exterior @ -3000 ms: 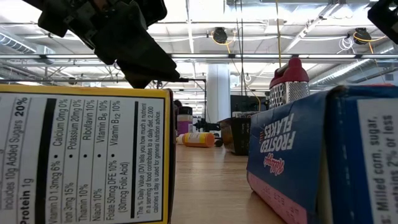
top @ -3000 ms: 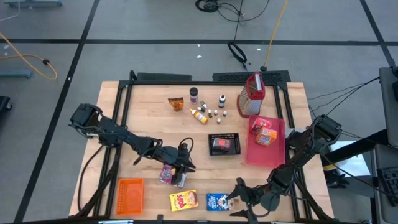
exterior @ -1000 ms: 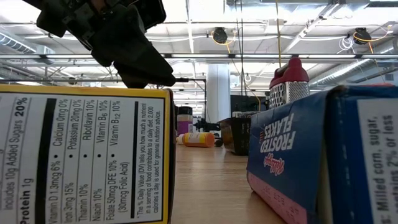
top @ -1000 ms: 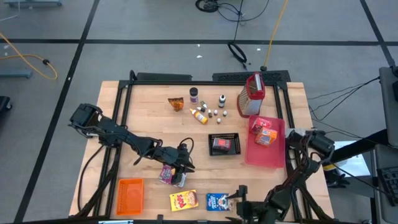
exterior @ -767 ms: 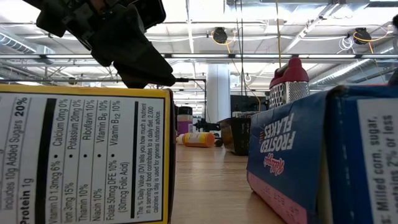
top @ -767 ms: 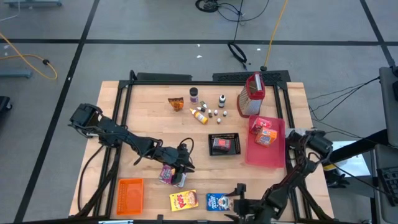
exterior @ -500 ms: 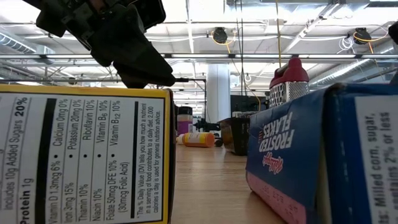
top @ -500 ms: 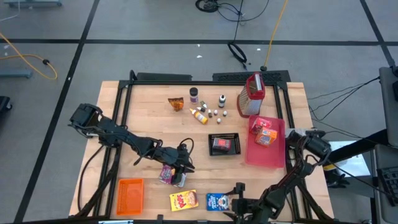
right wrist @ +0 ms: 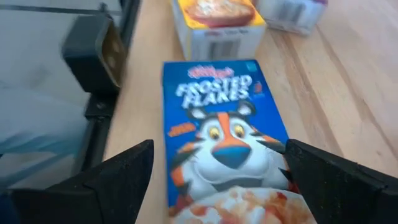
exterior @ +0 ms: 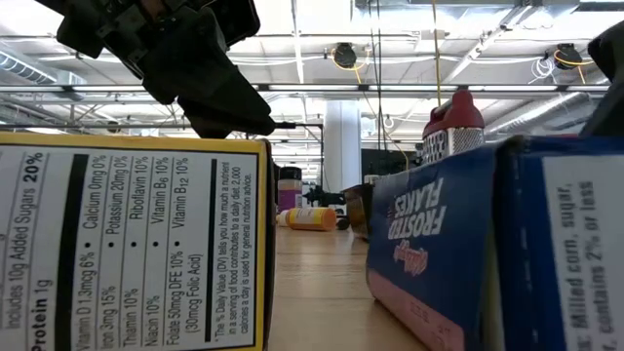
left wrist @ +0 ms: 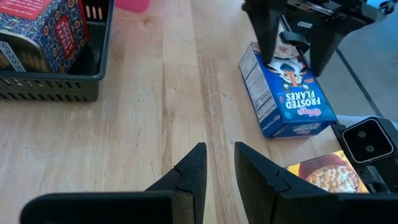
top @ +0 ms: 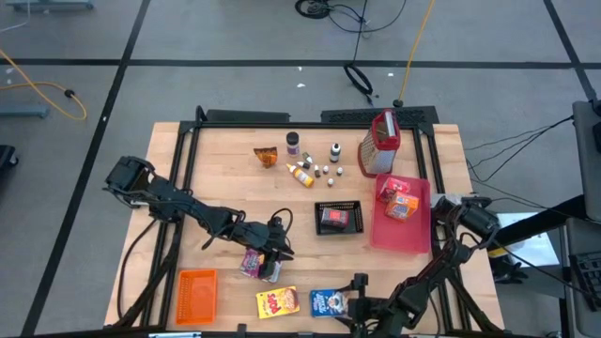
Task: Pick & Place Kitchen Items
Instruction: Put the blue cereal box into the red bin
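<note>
right wrist view: jaws wide around the blue cereal box

right wrist view shows the right gripper (right wrist: 217, 180) spread wide, one dark finger on each side of the flat blue frosted flakes cereal box (right wrist: 224, 134), which lies on the wooden table (right wrist: 336, 68) at its near edge. whether the fingers touch the box cannot be told. just left of it lies a yellow cereal box (top: 277, 302). the left gripper (top: 272, 252) hangs over a small purple packet (top: 251, 263) left of centre, fingers a narrow gap apart and holding nothing. a black mesh basket (top: 338, 217) sits mid-table with a flat red tray (top: 402, 225) to its right, an orange crate (top: 197, 296) at near left.
</note>
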`<control>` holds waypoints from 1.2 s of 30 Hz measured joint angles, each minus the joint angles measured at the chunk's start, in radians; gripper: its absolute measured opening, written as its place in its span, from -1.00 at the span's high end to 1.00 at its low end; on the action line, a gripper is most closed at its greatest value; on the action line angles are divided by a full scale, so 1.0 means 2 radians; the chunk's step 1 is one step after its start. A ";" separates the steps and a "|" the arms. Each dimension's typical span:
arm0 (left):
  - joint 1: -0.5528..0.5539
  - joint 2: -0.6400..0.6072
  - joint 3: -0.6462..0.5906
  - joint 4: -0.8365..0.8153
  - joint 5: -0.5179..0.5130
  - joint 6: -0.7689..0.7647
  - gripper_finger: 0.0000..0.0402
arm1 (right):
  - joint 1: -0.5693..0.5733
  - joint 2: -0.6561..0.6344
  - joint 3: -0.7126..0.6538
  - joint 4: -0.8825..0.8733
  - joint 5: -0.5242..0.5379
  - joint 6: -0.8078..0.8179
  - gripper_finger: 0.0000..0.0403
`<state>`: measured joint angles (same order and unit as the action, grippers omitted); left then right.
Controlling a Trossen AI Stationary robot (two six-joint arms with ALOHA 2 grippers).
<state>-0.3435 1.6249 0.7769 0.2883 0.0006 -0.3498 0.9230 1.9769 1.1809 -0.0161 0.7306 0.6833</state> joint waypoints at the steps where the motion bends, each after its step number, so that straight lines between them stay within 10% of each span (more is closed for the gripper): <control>1: 0.000 0.000 0.000 0.000 0.000 0.000 0.60 | 0.000 -0.001 0.000 0.008 0.000 -0.013 -0.77; 36: 0.000 0.000 0.000 0.000 0.000 0.000 0.60 | -0.019 -0.007 -0.032 -0.020 -0.012 0.072 -0.77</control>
<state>-0.3435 1.6249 0.7769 0.2886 0.0006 -0.3492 0.8856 1.9628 1.1160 -0.0563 0.7067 0.8271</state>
